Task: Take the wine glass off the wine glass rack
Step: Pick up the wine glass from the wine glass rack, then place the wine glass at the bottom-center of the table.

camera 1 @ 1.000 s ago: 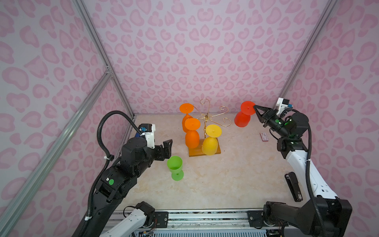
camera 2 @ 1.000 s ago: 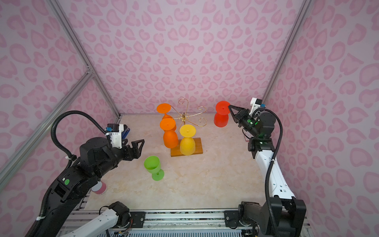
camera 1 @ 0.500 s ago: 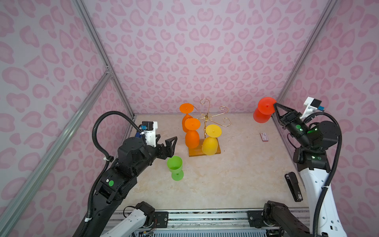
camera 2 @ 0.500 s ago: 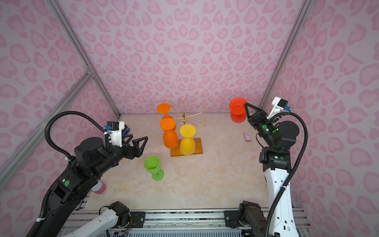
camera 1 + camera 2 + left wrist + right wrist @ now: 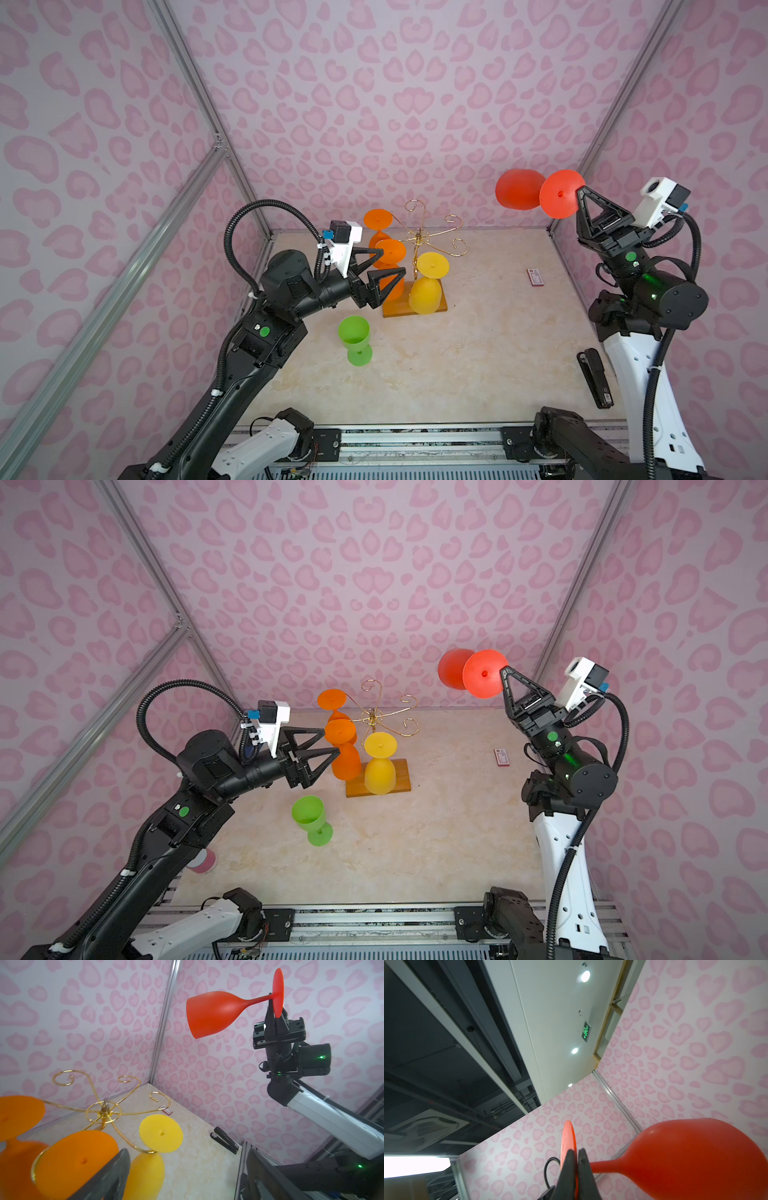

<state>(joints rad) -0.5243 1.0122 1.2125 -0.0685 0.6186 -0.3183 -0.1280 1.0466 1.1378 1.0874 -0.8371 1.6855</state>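
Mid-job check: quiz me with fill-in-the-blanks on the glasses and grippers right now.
The held wine glass in the shut right gripper is coloured ___.
The left gripper is ___.
The upright wine glass on the table is coloured ___.
___ glasses hang upside down on the wine glass rack.
Missing: red; open; green; three.

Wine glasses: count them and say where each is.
5. Rear orange glass, front orange glass and yellow glass hang on the rack; green glass stands on the table; right gripper holds red glass aloft. None looks hidden.

Black-jointed arms (image 5: 291, 284) carry white links (image 5: 633, 370), ribbed black cables (image 5: 227, 243), green lights (image 5: 631, 256).
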